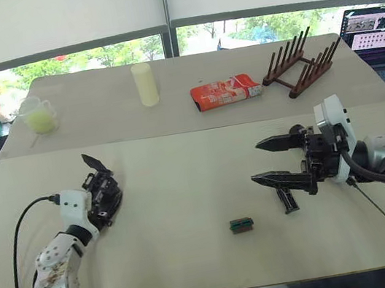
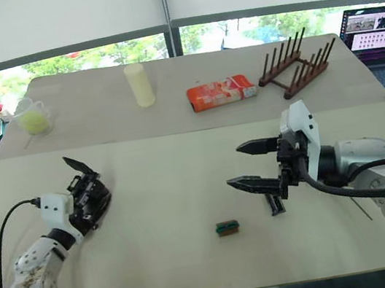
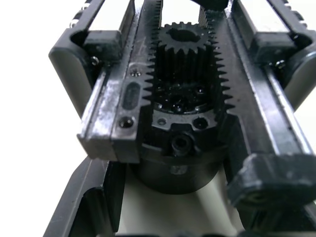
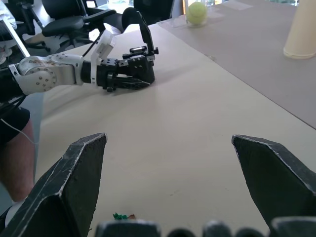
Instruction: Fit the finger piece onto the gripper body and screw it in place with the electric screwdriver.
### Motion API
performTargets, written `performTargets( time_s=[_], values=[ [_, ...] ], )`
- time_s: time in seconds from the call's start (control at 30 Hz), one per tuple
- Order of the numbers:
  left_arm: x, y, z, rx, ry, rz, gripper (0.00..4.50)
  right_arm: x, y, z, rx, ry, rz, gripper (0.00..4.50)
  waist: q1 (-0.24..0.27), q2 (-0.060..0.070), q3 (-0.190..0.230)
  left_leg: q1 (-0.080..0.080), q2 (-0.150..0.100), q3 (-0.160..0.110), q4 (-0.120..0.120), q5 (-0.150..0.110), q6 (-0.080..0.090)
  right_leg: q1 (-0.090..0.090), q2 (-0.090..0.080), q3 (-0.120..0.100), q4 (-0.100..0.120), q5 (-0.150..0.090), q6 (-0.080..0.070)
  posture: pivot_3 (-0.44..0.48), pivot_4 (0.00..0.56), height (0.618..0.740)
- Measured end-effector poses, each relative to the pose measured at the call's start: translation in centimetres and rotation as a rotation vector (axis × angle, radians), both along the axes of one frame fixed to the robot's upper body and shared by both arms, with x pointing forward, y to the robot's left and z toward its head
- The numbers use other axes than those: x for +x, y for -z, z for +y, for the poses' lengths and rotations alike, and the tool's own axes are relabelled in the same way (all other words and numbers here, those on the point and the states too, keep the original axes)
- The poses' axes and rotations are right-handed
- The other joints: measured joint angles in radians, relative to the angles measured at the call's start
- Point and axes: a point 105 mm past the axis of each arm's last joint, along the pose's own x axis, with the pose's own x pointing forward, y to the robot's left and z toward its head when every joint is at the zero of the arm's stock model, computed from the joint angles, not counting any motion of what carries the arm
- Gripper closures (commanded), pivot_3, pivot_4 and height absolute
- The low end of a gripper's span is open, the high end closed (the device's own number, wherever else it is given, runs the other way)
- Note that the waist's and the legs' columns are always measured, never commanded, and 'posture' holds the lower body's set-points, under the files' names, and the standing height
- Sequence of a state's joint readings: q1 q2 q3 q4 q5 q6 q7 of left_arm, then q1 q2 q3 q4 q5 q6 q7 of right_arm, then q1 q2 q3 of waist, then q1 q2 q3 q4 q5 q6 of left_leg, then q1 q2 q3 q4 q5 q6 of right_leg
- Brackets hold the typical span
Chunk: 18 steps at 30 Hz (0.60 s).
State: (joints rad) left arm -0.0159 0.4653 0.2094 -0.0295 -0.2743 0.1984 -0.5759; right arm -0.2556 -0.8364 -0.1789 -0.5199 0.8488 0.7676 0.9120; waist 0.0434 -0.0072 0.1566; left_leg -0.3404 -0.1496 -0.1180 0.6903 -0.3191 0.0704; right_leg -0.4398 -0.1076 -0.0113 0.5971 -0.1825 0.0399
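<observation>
The left claw hovered low over the near table (image 1: 197, 261), the right one well above it. Right gripper (image 1: 268, 160) had its fingers wide apart, holding nothing; the finger piece (image 1: 288, 200) lay on the table beneath it, near a small green-and-brown block (image 1: 241, 224). Left gripper (image 1: 102, 200) was clamped around the gripper body (image 1: 103, 192), whose one pointed finger stood up. On the far table (image 1: 100, 119) a clear cup (image 1: 40, 115) held something yellow-green, beside a pale cylinder (image 1: 145, 84), an orange carton (image 1: 226, 91) and a wooden rack (image 1: 299, 63).
</observation>
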Motion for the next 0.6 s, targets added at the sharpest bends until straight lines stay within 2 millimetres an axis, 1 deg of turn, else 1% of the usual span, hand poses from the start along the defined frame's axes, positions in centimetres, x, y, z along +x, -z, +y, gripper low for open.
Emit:
performTargets(
  time_s=[0.07,0.17,0.27,0.33,0.37,0.47,0.53,0.6],
  values=[
    [0.1,-0.5,-2.7,0.004,0.020,0.000,2.19,-0.2,0.5,0.0,-0.002,0.000,0.017,0.00,0.003,0.000,0.000,-0.006,0.000,-0.001,0.006,-0.001,0.001,-0.002,0.002,-0.001,0.000,0.001,0.001,0.000,0.150,0.740],
    [0.4,-1.9,-6.6,-0.010,0.070,-0.013,2.19,-0.5,0.9,0.2,0.003,-0.002,0.031,0.00,0.002,0.000,0.000,-0.008,-0.003,0.000,0.009,-0.001,0.001,-0.003,0.001,-0.001,0.001,0.002,0.003,0.000,0.150,0.740],
    [0.9,-2.9,-9.5,0.000,0.109,-0.027,2.19,-0.7,1.1,0.4,0.009,-0.002,0.030,0.00,0.000,0.000,0.000,-0.007,-0.003,0.000,0.010,-0.001,0.001,-0.002,0.001,0.000,0.001,0.003,0.003,0.000,0.150,0.740],
    [1.0,-2.7,-11.4,0.001,0.131,-0.014,2.19,-0.8,1.4,0.6,0.010,0.001,0.042,0.00,-0.001,0.000,0.000,-0.007,-0.003,0.000,0.010,-0.001,0.001,-0.002,0.001,0.000,0.002,0.003,0.003,0.000,0.150,0.740],
    [1.0,-2.3,-12.7,-0.018,0.144,0.009,2.19,-0.9,1.5,0.6,0.012,0.003,0.045,0.00,-0.002,0.000,0.000,-0.007,-0.002,0.000,0.010,0.000,0.001,-0.003,0.001,0.000,0.003,0.003,0.003,0.000,0.150,0.740],
    [1.5,-1.2,-15.6,-0.046,0.177,0.066,2.19,-0.9,1.5,0.8,0.017,0.004,0.041,0.00,0.001,-0.001,0.000,-0.008,-0.003,0.000,0.012,0.000,0.001,-0.004,0.001,0.000,0.006,0.003,0.003,0.000,0.150,0.740],
    [2.1,-0.9,-16.7,-0.042,0.185,0.082,2.19,-1.0,1.6,1.0,0.017,-0.002,0.042,0.00,0.002,-0.001,0.000,-0.008,-0.003,0.000,0.012,0.000,0.000,-0.005,0.000,0.001,0.008,0.003,0.003,0.000,0.150,0.740],
    [2.3,-0.6,-16.9,-0.032,0.191,0.089,2.19,-1.0,1.7,1.1,0.016,-0.008,0.049,0.00,-0.003,-0.001,0.000,-0.008,-0.002,0.002,0.013,0.000,0.000,-0.007,-0.001,0.003,0.011,0.003,0.003,0.000,0.150,0.740]
  ],
)
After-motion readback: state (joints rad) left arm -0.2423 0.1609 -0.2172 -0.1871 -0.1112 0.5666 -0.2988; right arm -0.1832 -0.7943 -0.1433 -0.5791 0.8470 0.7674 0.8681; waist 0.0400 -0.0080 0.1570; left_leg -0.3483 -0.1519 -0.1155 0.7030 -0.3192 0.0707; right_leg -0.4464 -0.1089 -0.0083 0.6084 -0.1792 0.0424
